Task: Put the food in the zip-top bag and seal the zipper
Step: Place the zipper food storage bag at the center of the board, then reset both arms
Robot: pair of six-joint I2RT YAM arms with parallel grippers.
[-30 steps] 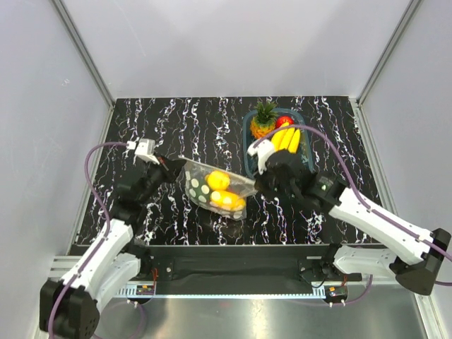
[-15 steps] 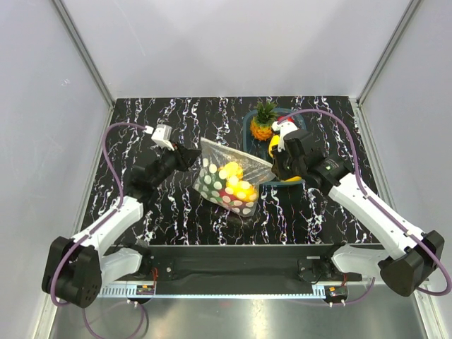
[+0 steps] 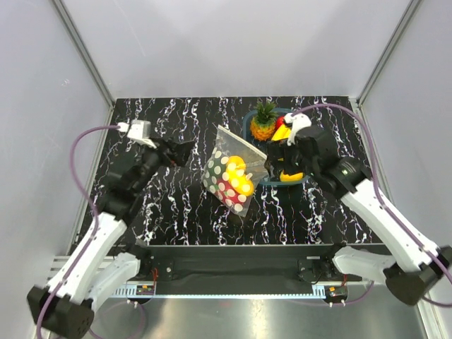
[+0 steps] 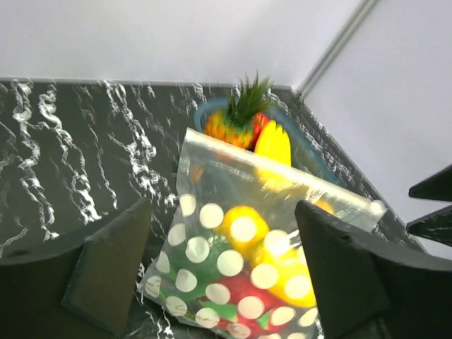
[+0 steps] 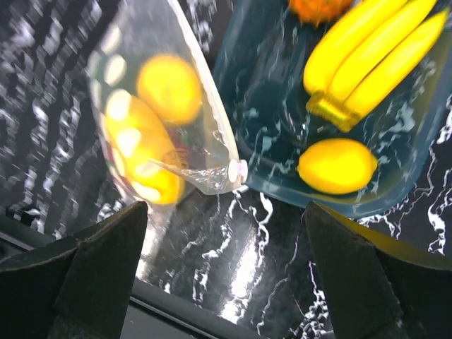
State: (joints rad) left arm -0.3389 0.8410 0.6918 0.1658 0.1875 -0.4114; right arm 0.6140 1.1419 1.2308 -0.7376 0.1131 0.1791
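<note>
Your clear plastic zip-top bag (image 3: 227, 176) with white polka dots sits mid-tabletop. It is propped up on its loaded bottom. The thin whitish zipper (image 4: 282, 171) strip is uppermost and runs straight across. A small white slider tab (image 5: 237, 169) sits at the zipper end nearest the basket. You can't tell from these views whether the strip is pressed shut all along.

Inside the bag: one pink-red dragon fruit (image 4: 236, 295) with green scales at the bottom, and two rounded glossy yellow fruits (image 5: 168, 88) above it. That's three pieces you can count.

Just right of the bag, the dark teal oval basket (image 5: 260, 95) holds:
- one orange pineapple (image 3: 263, 127) with a spiky green top
- one bunch of yellow bananas (image 5: 367, 51)
- one yellow lemon-shaped fruit (image 5: 337, 166)
- one red fruit (image 4: 260, 124), mostly hidden behind the pineapple

The bag corner overlaps the basket rim in the right wrist view; touching or not, can't tell.

Your left pincer (image 3: 185, 153) hangs left of the bag, fingers spread wide, holding nothing. Your right pincer (image 5: 226, 208) hangs over the line where bag meets basket, also spread wide, gripping nothing.

On the black, white-veined marble tabletop (image 3: 183, 212), most bare surface lies left of the bag and along the far edge. The basket is near the far-right corner. Pale walls (image 3: 212, 49) close off the left, far and right sides.
</note>
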